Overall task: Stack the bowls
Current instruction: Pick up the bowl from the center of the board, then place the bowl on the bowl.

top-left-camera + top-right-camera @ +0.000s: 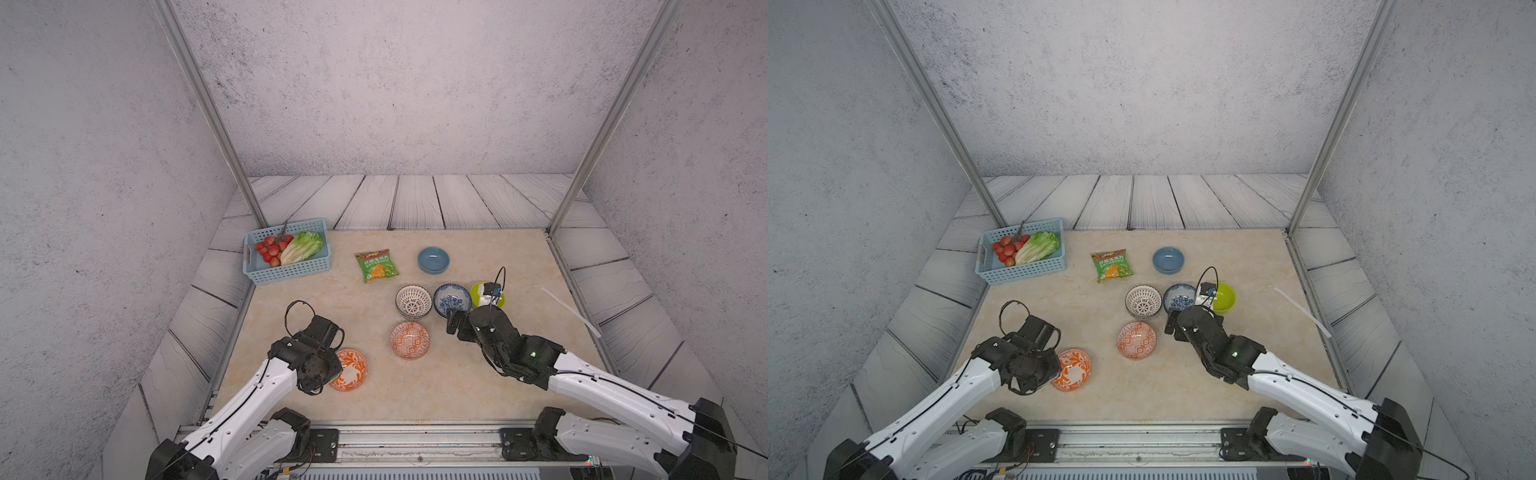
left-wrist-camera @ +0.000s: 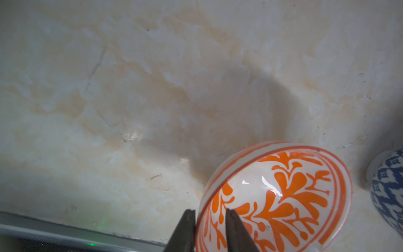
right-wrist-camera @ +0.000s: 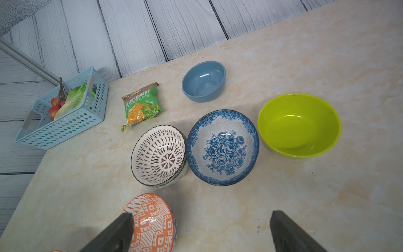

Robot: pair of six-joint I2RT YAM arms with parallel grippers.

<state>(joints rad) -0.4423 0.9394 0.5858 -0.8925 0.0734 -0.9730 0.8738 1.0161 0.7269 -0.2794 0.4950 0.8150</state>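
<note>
The orange-scroll bowl (image 1: 352,370) (image 2: 283,196) sits near the front left of the marble top. My left gripper (image 2: 210,210) is closing on its rim, one finger outside and one inside. The orange-geometric bowl (image 1: 409,340) (image 3: 152,220) stands mid-table. Behind it are a dark-lattice white bowl (image 1: 413,302) (image 3: 159,155) nested in another bowl, a blue-floral bowl (image 1: 452,300) (image 3: 222,148) and a lime-green bowl (image 3: 298,124). A slate-blue bowl (image 1: 433,260) (image 3: 204,80) stands further back. My right gripper (image 3: 201,216) hangs open and empty, in front of the blue-floral bowl.
A blue mesh basket (image 1: 291,272) with lettuce and red fruit stands at the back left. A green snack bag (image 1: 376,266) lies between it and the slate-blue bowl. A white strip (image 1: 571,307) lies by the right edge. A metal rail (image 1: 415,428) runs along the front.
</note>
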